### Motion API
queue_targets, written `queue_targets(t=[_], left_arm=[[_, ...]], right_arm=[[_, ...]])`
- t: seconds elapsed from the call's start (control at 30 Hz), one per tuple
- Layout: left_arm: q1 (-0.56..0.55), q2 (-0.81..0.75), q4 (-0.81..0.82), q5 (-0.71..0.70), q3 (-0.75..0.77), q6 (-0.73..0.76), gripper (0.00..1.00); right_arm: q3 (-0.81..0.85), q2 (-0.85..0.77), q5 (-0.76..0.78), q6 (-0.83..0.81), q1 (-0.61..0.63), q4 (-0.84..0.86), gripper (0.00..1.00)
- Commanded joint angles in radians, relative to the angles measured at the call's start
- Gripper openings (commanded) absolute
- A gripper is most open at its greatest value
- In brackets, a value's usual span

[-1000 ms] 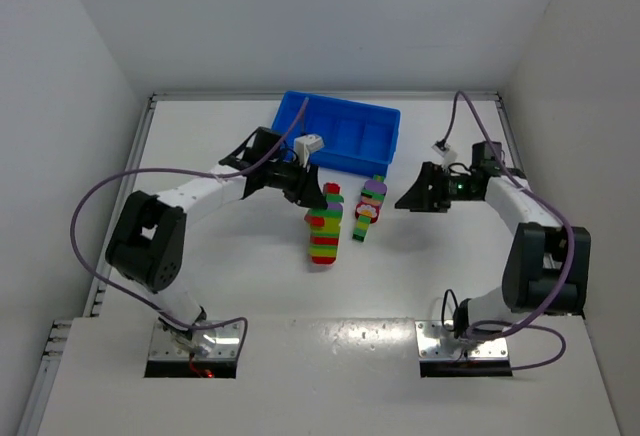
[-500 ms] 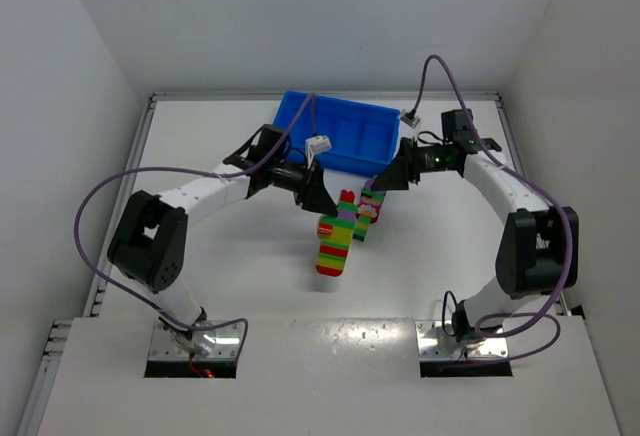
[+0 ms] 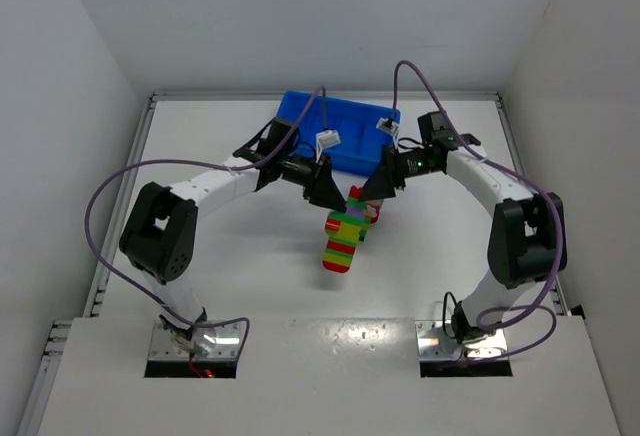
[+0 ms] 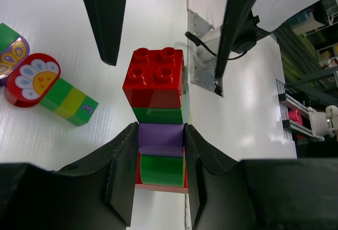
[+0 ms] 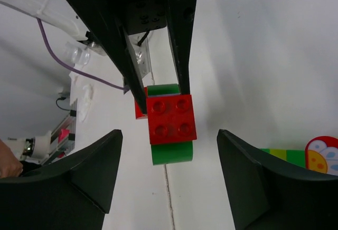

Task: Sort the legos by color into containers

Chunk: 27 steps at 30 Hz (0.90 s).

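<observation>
— What has the left gripper point(image 4: 160, 141) got?
— It is clamped on a striped stick point(image 4: 157, 85) of glossy plastic bricks. Its matte black fingers point(image 4: 124, 161) press flat on the purple layer. Beyond them come a green layer and a square red brick with four round studs.
— And the right gripper point(image 5: 168, 135)?
— Spread wide, one finger on each side of that red studded end, with clear gaps and touching nothing.
— Where is the stick?
— Tilted above the smooth white tabletop point(image 3: 230, 246), just in front of the blue tray point(image 3: 355, 131). I cannot tell whether its lower end touches down.
— Anything else nearby?
— A second stick point(image 4: 58, 90) lies flat beside it: a rounded flower-printed brick, then green, yellow, green.
</observation>
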Motion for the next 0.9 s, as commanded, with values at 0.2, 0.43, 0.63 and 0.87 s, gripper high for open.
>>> queue_targets(t=[0.2,0.43,0.63,0.87], left_arm=[[-0.021,0.012,0.031,0.063,0.052,0.004,0.00],[-0.021,0.022,0.031,0.063,0.052,0.004,0.00],[-0.021,0.022,0.031,0.053,0.052,0.004,0.00],[-0.021,0.031,0.031,0.035,0.043,0.014,0.00]], right_arm=[[0.093,0.038,-0.041,0.001,0.012,0.042,0.57],[0.093,0.038,-0.050,-0.028,0.044,0.012,0.49],[0.093,0.038,-0.041,-0.085,0.055,-0.059,0.49],[0.113,0.038,-0.041,-0.074,0.055,-0.059,0.11]])
